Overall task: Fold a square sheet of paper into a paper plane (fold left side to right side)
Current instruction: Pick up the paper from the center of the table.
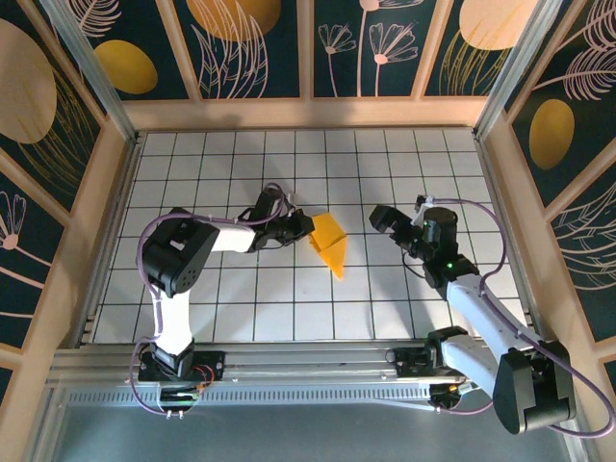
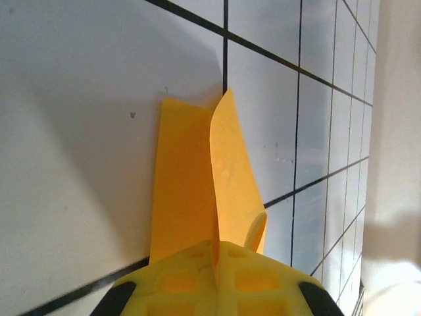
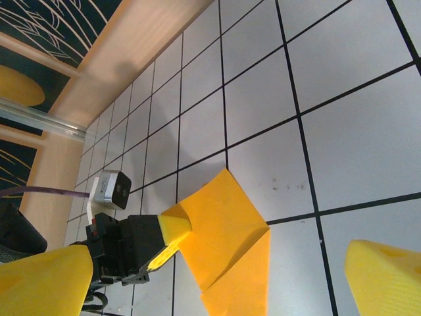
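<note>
The sheet of paper (image 1: 330, 244) is thin, orange-yellow and already folded into a tapering wedge. It lies about at the middle of the gridded table, with its narrow tip toward 5 o'clock and its broad end toward 11 o'clock. Most of it rests flat on the tiles, but the wrist views show one flap (image 2: 230, 164) raised off the lower layer, curling and standing nearly on edge. That flap's corner at the sheet's 10 o'clock side is pinched between the closed fingers of the left gripper (image 1: 310, 229).
</note>
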`<state>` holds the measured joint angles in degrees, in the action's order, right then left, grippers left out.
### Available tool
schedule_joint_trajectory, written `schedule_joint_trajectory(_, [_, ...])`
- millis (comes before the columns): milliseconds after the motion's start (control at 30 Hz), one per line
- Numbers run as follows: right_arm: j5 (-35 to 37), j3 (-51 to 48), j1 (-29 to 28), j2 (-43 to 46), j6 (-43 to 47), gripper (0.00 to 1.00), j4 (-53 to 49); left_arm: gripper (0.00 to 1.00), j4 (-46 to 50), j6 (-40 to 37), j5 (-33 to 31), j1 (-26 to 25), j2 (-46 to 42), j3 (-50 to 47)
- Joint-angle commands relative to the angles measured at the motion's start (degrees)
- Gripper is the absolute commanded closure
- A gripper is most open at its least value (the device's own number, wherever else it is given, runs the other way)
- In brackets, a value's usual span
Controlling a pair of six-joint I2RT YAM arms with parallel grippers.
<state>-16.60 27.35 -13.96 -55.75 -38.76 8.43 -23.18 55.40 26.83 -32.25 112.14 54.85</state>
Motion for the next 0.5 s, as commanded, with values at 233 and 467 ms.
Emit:
schedule_joint_trajectory(233, [-10.07, 0.48, 1.41, -0.32, 5.94, 0.01, 5.65, 1.00, -5.24, -14.75, 9.47, 4.54, -15.75, -9.58])
schedule_joint_trajectory(467, [-22.67, 4.42, 1.58, -9.03, 15.58, 0.01, 2.94, 1.00, -4.70, -24.38, 18.36, 6.66, -24.22, -13.40])
